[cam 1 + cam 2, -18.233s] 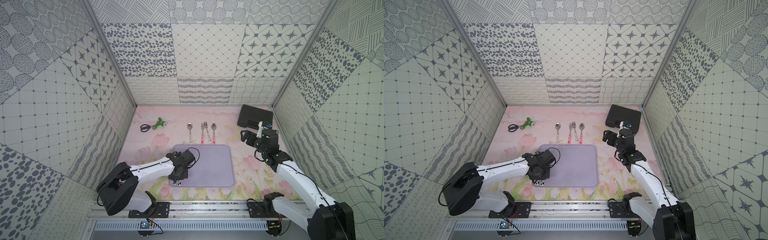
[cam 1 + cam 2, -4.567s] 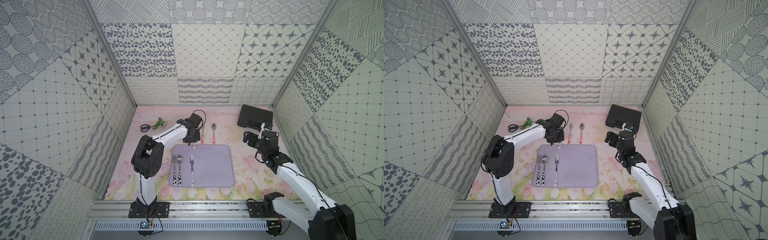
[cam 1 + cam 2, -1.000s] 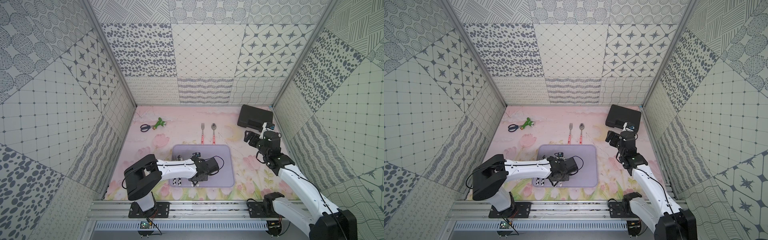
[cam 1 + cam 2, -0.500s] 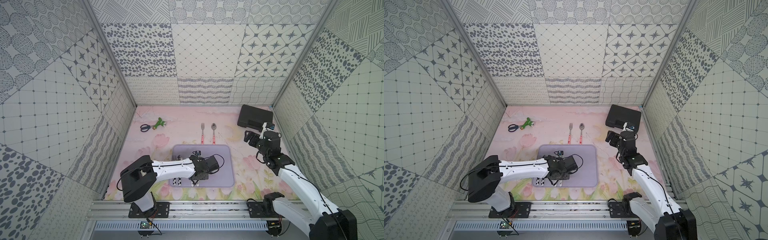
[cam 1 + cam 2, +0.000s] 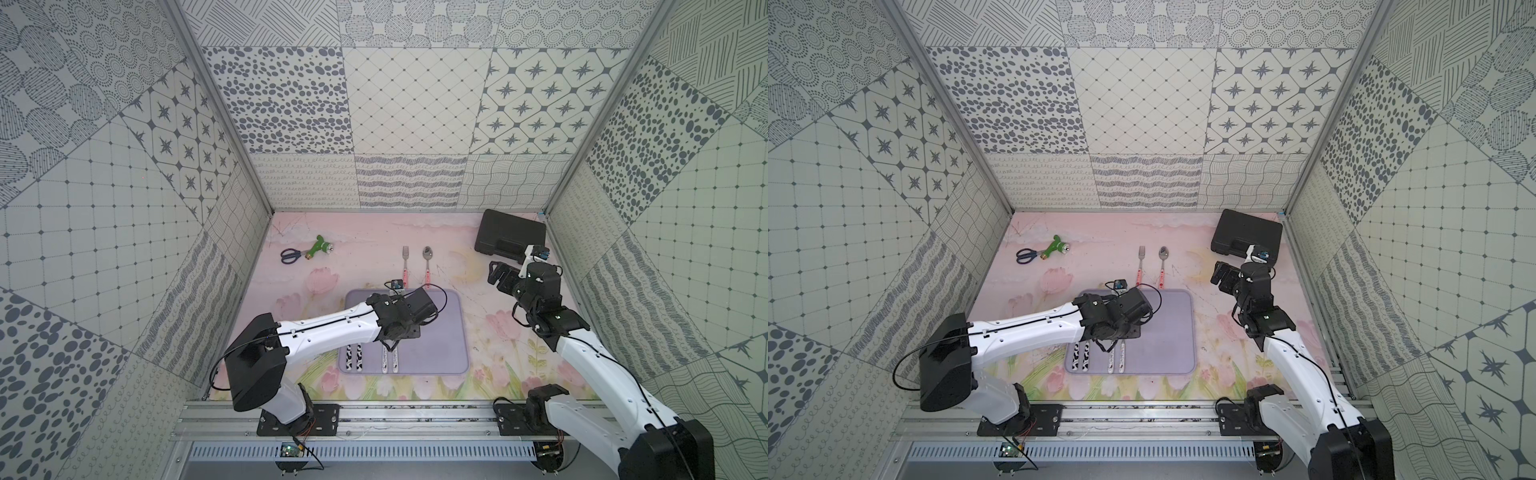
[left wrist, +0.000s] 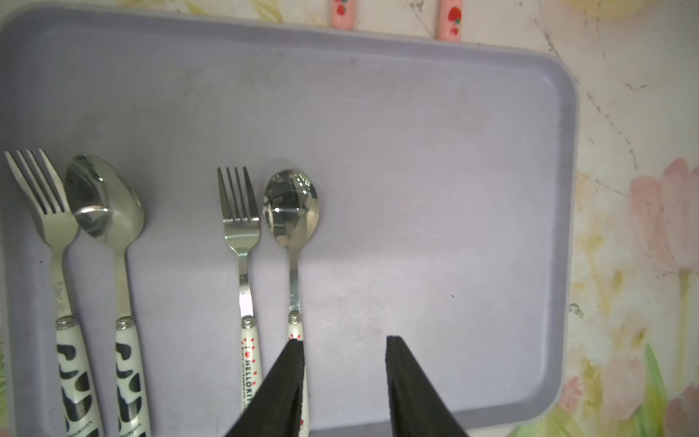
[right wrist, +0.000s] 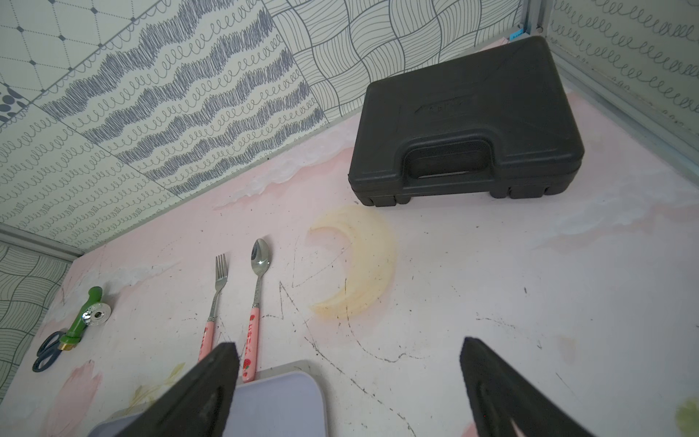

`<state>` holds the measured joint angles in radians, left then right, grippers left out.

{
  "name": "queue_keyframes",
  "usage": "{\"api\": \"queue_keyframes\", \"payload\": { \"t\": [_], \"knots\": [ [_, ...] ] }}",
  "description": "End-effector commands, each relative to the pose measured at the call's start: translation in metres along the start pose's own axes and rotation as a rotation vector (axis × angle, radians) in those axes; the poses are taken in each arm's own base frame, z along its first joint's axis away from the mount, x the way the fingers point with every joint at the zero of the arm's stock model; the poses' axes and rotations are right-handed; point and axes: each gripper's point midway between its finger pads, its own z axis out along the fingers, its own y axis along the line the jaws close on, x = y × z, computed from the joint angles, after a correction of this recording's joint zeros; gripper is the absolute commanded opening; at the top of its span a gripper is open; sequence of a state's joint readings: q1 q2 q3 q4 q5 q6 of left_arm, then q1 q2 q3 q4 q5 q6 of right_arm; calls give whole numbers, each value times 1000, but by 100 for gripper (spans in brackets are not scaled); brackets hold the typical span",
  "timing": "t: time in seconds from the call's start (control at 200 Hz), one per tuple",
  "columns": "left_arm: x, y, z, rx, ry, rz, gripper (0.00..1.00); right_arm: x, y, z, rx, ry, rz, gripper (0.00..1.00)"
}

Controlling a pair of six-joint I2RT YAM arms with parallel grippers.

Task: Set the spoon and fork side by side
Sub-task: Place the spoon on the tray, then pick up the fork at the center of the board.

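Holds left gripper open and empty, close by the handle of the spoon lying flat on the tray, just beside the fork, both pointing away from the arms, with right gripper open, empty, well apart.

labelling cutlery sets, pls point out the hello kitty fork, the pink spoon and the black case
hello kitty fork (image 6: 241,227), left wrist view, on the base of its tines
pink spoon (image 7: 261,258), right wrist view, on its bowl
black case (image 7: 465,109), right wrist view, on its lid
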<state>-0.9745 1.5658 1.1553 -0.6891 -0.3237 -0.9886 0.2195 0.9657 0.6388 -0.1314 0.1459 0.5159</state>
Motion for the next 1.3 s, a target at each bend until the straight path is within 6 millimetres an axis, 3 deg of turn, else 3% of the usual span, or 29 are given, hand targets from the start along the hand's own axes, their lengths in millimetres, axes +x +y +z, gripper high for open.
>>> {"api": "queue_keyframes", "payload": {
  "t": [0.0, 0.31, 0.65, 0.966, 1.296],
  "knots": [
    [-32, 7, -6, -4, -26, 50, 40, 0, 3, 0, -18, -11, -8, 97],
    [-96, 1, 13, 24, -47, 33, 40, 3, 7, 2, -44, -7, -21, 97],
    [-147, -2, 58, 20, -21, 18, 40, 4, 8, 4, -47, 0, -20, 97],
    [-162, -3, 111, -6, 46, 9, 39, 8, 7, 8, -46, 11, -15, 97],
    [-160, -7, 146, -19, 100, 10, 39, 9, 7, 10, -45, 17, -11, 97]
  ]
}}
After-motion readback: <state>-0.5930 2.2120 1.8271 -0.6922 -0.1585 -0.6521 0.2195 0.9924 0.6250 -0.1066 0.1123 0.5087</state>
